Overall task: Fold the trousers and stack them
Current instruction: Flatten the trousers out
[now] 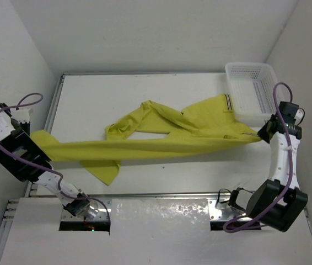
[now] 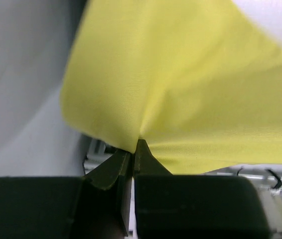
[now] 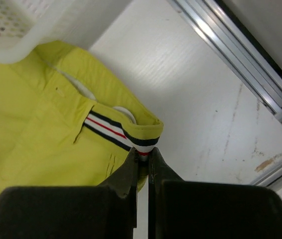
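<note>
"Left gripper [image 2: 132, 150] is pressed together on yellow cloth, and the right gripper [image 3: 143, 158] as well. Why hold it like that?"

"To draw it out long, I reckon. Look along the tabletop [image 1: 117, 94]: the trousers [image 1: 161, 141] run nearly right across it. One leg is pulled taut between the two arms, the other lies bunched behind. Stretched cloth should fold cleaner."

"And the white mesh basket [image 1: 249, 91]?"

"Far right corner, touching the waist end."

"The arms?"

"Each reaches wide to its own side, elbow bent. The left one pinches the leg's end at the left edge. The right one pinches the striped waistband trim [image 3: 112, 130], jaws closed on its corner."
</note>
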